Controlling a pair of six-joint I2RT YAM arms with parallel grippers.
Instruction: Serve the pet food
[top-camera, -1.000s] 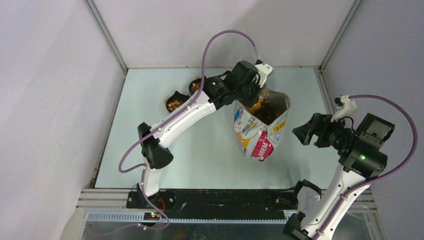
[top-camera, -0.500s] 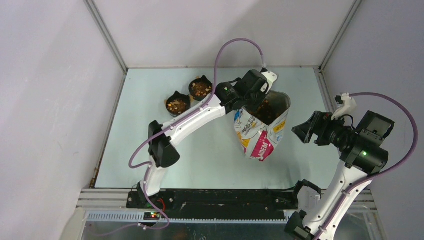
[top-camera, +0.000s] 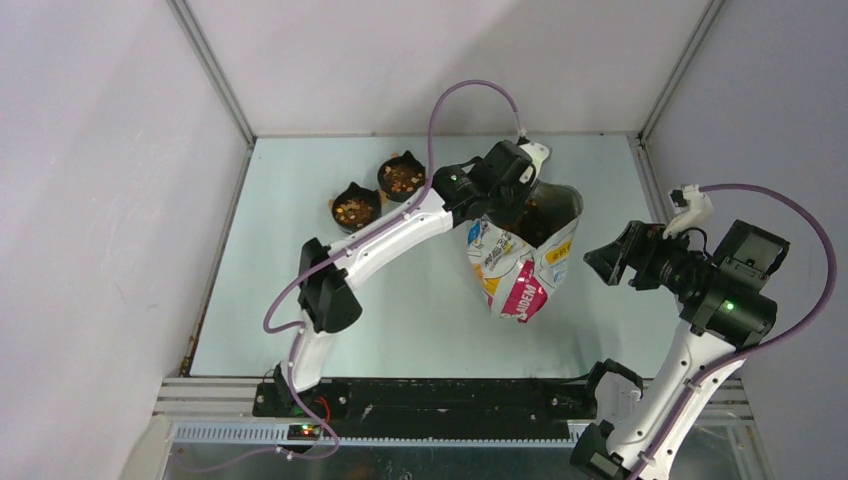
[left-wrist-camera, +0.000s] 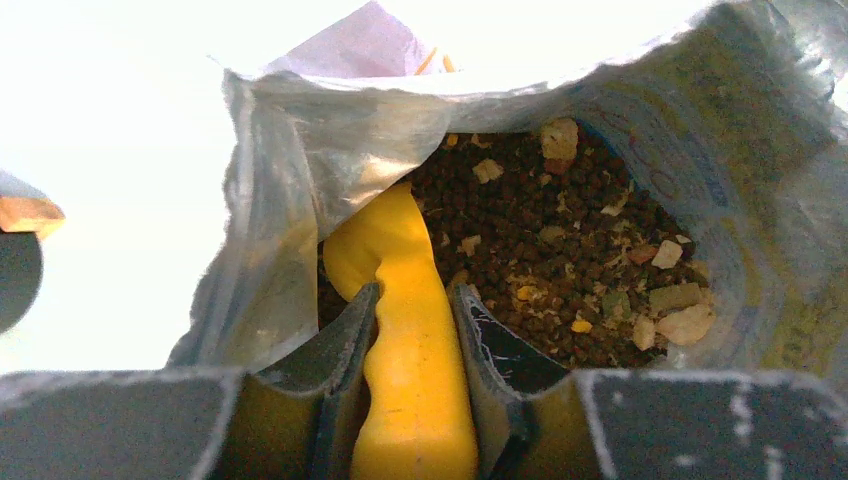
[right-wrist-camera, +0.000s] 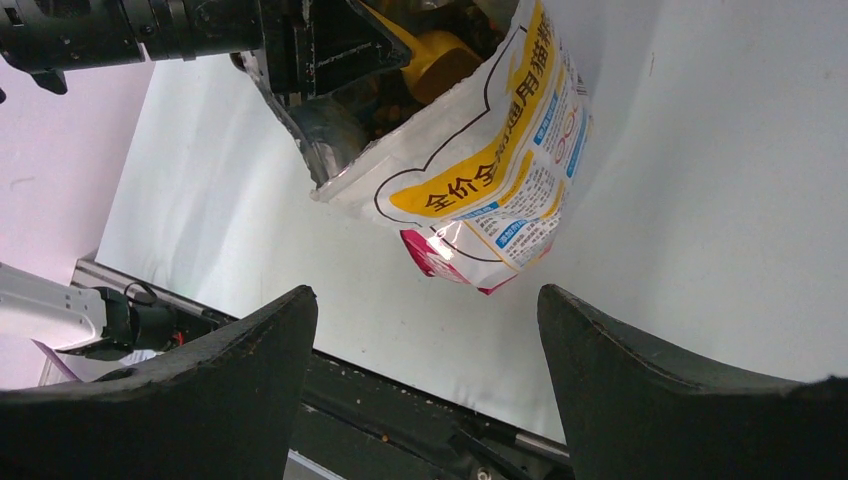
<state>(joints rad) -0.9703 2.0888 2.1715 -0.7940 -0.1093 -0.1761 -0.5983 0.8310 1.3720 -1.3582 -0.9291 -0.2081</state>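
Inside the bag mouth, the left gripper (left-wrist-camera: 415, 300) is clamped partway closed on the handle of the yellow scoop (left-wrist-camera: 385, 235), whose far end dips among the pet food (left-wrist-camera: 560, 250). The pellets fill the bag bottom. They are loose, light, dry bits that should spill readily, so carry them only in the scoop, kept level. The bag (top-camera: 520, 270) is soft-walled. The right gripper (right-wrist-camera: 425, 300) stands wide open, empty, near it.
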